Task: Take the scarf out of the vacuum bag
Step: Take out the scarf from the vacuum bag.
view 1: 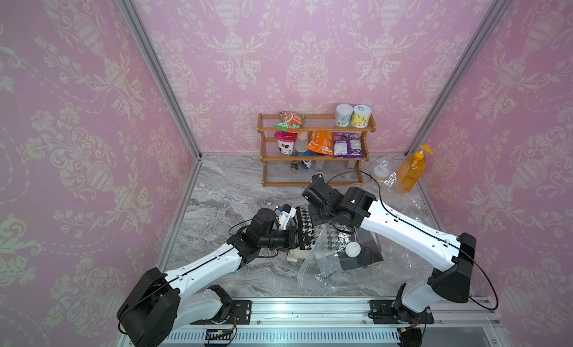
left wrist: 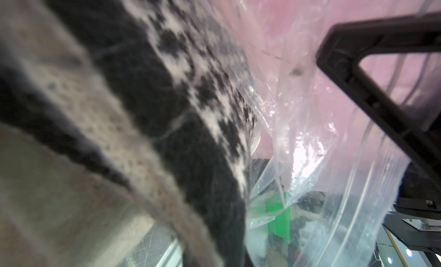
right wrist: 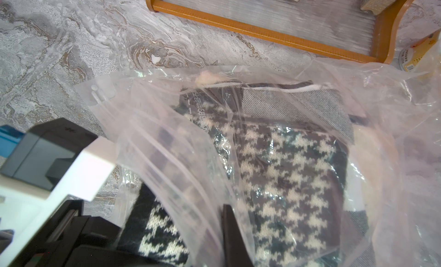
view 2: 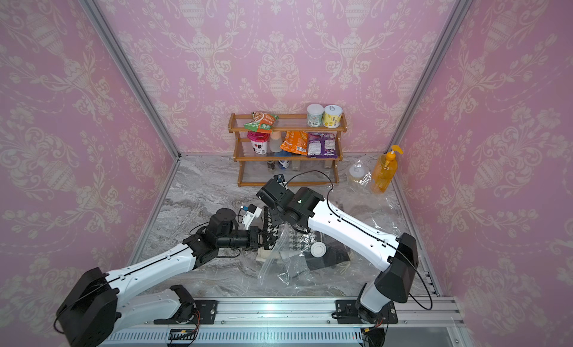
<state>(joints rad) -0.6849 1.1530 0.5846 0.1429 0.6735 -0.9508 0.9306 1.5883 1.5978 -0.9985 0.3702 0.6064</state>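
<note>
1. Left of centre in both top views, the left claw (view 1: 298,237) reaches in from the lower left. It is pressed together and pinches the near end of the scarf (view 1: 305,223).
2. The scarf is a black-and-white houndstooth knit. It lies at frame centre, on the grey marbled surface (view 1: 223,190). Its left part sticks out of the bag mouth; the rest is inside the plastic. In the left wrist view the knit fills the left half of the frame, too close and blurred for finer detail.
3. The vacuum bag (view 1: 313,269) lies on the surface at lower centre, spreading toward the right, with its mouth end held up. Its mouth faces left. A round white valve cap (view 1: 352,248) sits on its upper face, right of the scarf.
4. The right claw (view 1: 318,220) comes down from the right, just above centre. It is closed on the clear plastic at the bag mouth.
5. The wooden rack (view 1: 314,158) stands at upper centre, apart from the bag. An orange pump bottle (view 1: 412,172) stands at its right.
</note>
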